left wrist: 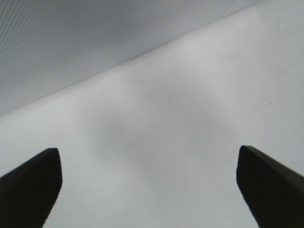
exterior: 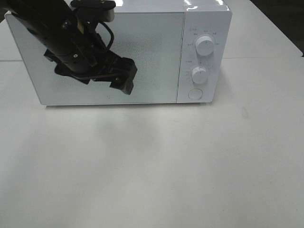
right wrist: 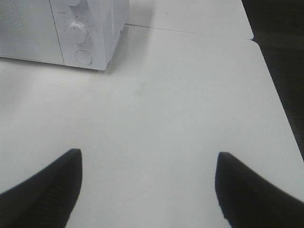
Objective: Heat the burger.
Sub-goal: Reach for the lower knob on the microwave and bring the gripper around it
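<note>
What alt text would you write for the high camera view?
A closed white microwave stands on a white table, with the black left gripper hanging in front of it. No burger is in sight.

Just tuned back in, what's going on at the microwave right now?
The left gripper hangs in front of the microwave, whose door is shut, with its jaws open and nothing between them. The right gripper is open too, empty, over the table. No burger shows in any view.
</note>
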{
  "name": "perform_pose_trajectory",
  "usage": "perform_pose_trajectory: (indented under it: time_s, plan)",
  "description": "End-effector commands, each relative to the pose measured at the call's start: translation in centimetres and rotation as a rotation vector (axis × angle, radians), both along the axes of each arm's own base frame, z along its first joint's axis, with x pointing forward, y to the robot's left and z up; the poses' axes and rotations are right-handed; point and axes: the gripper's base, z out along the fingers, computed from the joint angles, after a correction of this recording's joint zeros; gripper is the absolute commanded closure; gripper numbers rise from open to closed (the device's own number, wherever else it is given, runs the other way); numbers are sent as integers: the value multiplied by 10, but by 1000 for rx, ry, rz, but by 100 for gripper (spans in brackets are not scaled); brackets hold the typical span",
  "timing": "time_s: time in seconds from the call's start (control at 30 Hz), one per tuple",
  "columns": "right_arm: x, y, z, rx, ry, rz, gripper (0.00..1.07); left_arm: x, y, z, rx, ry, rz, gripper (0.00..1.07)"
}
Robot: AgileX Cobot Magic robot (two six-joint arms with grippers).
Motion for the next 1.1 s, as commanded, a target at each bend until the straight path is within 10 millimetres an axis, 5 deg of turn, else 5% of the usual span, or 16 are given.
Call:
perform_pose_trajectory:
  time_s: [0.03,0.3,0.47,0.83,1.1]
  plan:
    - [-4,-1,-1,-3,-30,1,32,-8,7,5,69,55,-3,6]
    - [-4,-1,-1,-3,-30,1,32,-21,31,3,291,210,11,6]
    - [-4,-1,-1,-3,-30,1,32,-24,44,13,258,269,81,6]
    - [-4,-1,-1,-3,-30,1,32,-18,126,56,150,297,282,6]
    - [-4,-1,-1,-3,-30,1,32,-32,187,88,114,270,431,6]
